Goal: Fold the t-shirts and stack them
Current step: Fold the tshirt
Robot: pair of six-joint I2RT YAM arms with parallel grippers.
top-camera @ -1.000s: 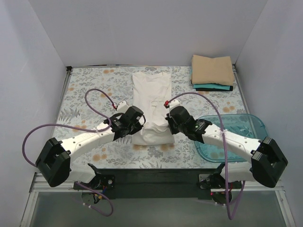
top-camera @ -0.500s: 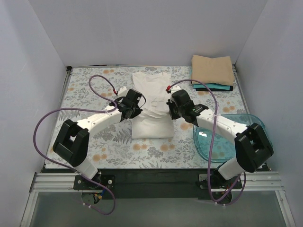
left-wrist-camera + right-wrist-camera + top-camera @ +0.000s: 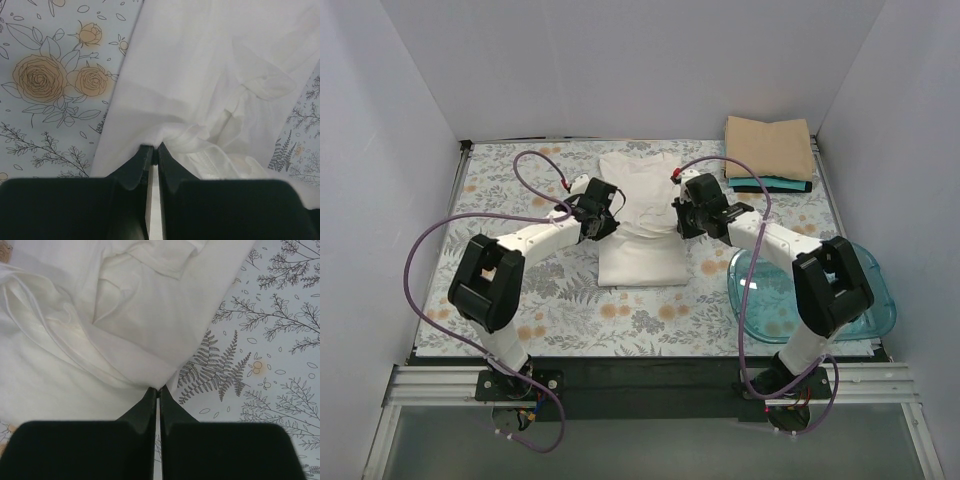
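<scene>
The off-white t-shirt [image 3: 640, 225] lies lengthwise in the middle of the floral table cover, its near part doubled back over its middle. My left gripper [image 3: 603, 218] is shut on the shirt's left edge; the left wrist view shows the pinched, bunched cloth [image 3: 210, 95] at the fingertips [image 3: 144, 154]. My right gripper [image 3: 682, 222] is shut on the shirt's right edge, cloth [image 3: 125, 330] pinched at its fingertips [image 3: 166, 392]. A stack of folded shirts, tan [image 3: 768, 147] over teal [image 3: 765, 183] and black [image 3: 802, 187], sits at the back right.
A clear blue plastic tub [image 3: 790, 300] stands at the right, under my right arm. White walls close the table on the left, back and right. Purple cables loop over both arms.
Both grippers have moved away from me along the shirt's sides, carrying its near edge with them, so the near part of the shirt now folds over its middle.
</scene>
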